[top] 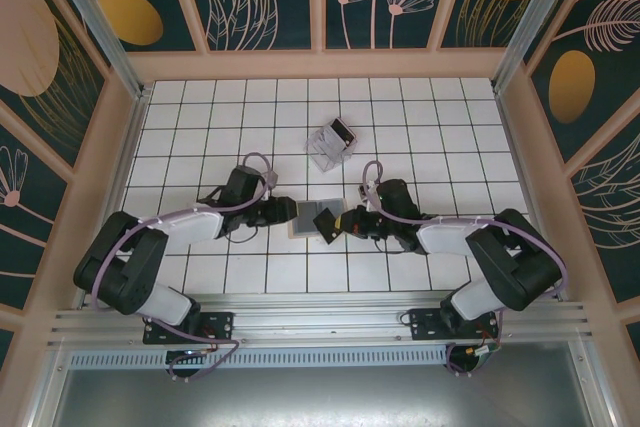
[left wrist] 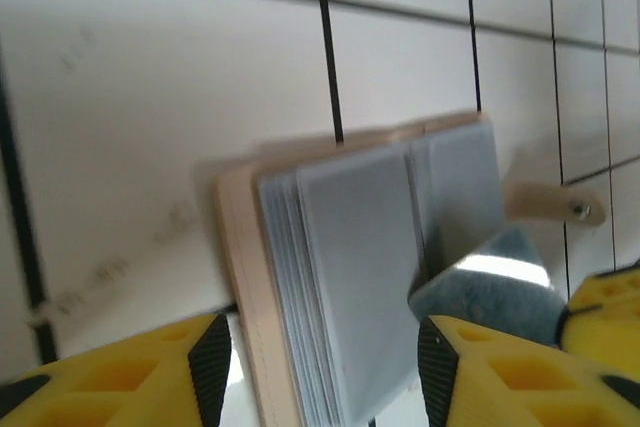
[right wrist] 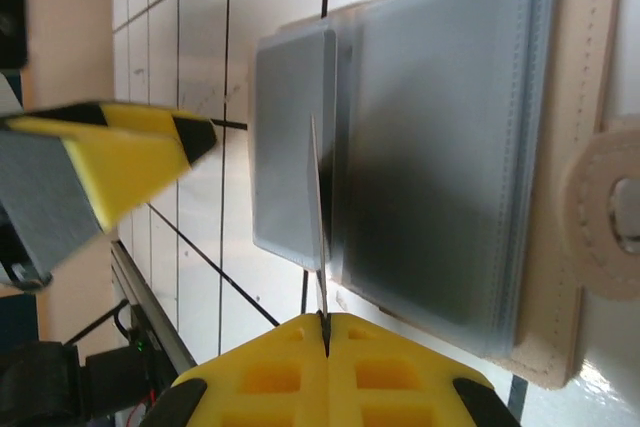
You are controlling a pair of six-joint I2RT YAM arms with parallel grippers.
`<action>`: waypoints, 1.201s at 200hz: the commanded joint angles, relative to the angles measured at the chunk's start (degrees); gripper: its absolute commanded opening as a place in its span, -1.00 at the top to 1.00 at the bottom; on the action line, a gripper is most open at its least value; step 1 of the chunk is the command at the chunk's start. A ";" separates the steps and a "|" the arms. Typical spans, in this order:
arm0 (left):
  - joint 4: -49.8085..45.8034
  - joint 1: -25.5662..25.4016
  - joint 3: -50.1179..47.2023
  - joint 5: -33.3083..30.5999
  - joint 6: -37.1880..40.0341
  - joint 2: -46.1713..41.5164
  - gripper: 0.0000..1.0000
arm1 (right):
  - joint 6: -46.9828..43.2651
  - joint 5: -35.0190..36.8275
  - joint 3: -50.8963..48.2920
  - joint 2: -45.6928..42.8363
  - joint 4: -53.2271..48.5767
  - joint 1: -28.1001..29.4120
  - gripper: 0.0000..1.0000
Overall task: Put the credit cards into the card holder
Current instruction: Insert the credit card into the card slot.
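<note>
Right gripper (right wrist: pixel 325 325) is clamping one thin credit card (right wrist: pixel 317 197) edge-on over the card holder (left wrist: pixel 350 247). The holder is lying open between both grippers, showing stacked grey plastic sleeves and a tan stitched rim. Left gripper (left wrist: pixel 323 357) is straddling its edge, not gripping yet. A clear plastic case with a dark item inside is sitting further back on glossy white tile (top: pixel 200 127).

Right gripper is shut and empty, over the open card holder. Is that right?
Not empty. The right gripper is shut on a thin credit card, seen edge-on in the right wrist view, over the open card holder.
</note>
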 commanded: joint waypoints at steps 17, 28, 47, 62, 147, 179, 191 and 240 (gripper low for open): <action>1.03 -1.53 -0.96 -1.20 -3.28 2.55 0.03 | 0.22 3.82 -0.87 -1.32 2.88 -0.41 1.00; 1.67 -1.65 -1.64 -1.52 -4.12 2.64 0.06 | 0.20 4.34 -1.21 -2.02 2.78 -0.78 1.00; 2.70 -1.61 -2.65 -1.93 -4.76 2.95 0.07 | 0.01 3.73 -0.88 -1.10 2.72 -1.04 1.00; 3.78 -1.65 -3.00 -1.61 -5.28 3.71 0.07 | 0.68 2.65 -0.95 0.37 4.74 -1.02 1.00; 6.27 -2.42 -2.20 -0.87 -5.74 6.86 0.08 | 0.42 2.63 0.74 5.04 7.32 -0.95 1.00; 5.70 -2.60 -2.11 -1.56 -5.68 6.62 0.08 | 1.06 5.00 1.20 4.82 7.21 -0.97 1.00; 5.62 -2.65 -2.19 -1.97 -5.67 6.21 0.08 | 1.10 5.79 0.88 4.13 6.99 -1.07 1.00; 7.42 -2.89 -2.55 -1.44 -6.54 7.74 0.07 | 3.98 5.40 2.21 7.76 13.40 -1.14 1.00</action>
